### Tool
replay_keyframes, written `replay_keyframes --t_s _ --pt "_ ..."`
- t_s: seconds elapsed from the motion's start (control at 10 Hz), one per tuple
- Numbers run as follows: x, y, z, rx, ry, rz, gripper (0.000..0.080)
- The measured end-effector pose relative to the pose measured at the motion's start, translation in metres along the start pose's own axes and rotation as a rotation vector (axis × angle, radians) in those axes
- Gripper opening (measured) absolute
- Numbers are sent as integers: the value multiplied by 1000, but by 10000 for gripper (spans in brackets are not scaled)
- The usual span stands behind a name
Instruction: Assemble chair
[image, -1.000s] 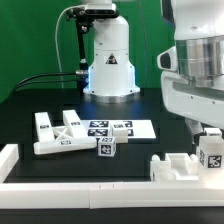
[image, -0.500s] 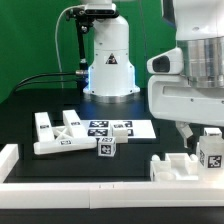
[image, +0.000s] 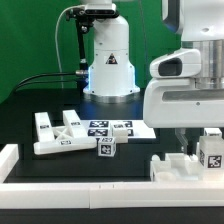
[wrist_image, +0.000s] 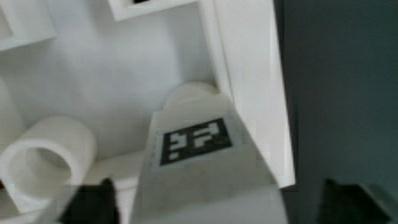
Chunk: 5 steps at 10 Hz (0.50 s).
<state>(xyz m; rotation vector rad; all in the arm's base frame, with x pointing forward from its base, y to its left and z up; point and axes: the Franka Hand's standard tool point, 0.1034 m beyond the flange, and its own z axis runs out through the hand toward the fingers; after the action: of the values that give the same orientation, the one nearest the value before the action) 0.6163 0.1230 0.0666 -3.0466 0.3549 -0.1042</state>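
- Exterior view, materials: you have white, matt, hard-edged plastic chair parts, each carrying black-and-white square tags, on a black table (image: 30, 105).
- The notched panel (image: 55, 135) lies flat toward the exterior view's left. Its long axis runs across the view, and it sits just beside the marker board (image: 125, 127).
- The small cube (image: 106, 148) stands in front of the marker board, with a tagged face toward the camera.
- The stepped block (image: 178, 166) sits at the exterior view's right, near the low white border rail (image: 90, 190), with its long axis along that rail. An upright tagged piece (image: 212, 152) stands at its right end.
- The arm's smooth white housing (image: 185, 95) hangs over the stepped block, with one finger showing below it and the other hidden by the upright piece.
- Room: the arm's white base (image: 108, 60) stands at the back, black cables (image: 40, 78) run beside it, and a green backdrop (image: 30, 40) lies behind.
- Wrist view: the gripper (wrist_image: 222, 203) has its jaws apart, with dark fingertips (wrist_image: 89, 203) on either side of a tapered piece (wrist_image: 205, 140).
- A strip of dark table shows between that piece and one finger. Nothing is clamped.
- The tapered piece points its narrow end away from the fingertips, and its tag sits on the broad face.
- A rounded white form with a hole (wrist_image: 39, 165) lies just beside it. You cannot tell which part it belongs to.
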Motion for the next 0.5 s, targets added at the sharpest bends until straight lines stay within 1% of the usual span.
replay_keyframes --t_s 0.1,0.2,0.4,0.5 --pt "0 0 0 0 -1 7 371" --pt "0 3 0 -3 -2 87 287" --pt "-1 3 1 -4 -4 266 287" --pt "-3 3 1 -13 -14 419 287"
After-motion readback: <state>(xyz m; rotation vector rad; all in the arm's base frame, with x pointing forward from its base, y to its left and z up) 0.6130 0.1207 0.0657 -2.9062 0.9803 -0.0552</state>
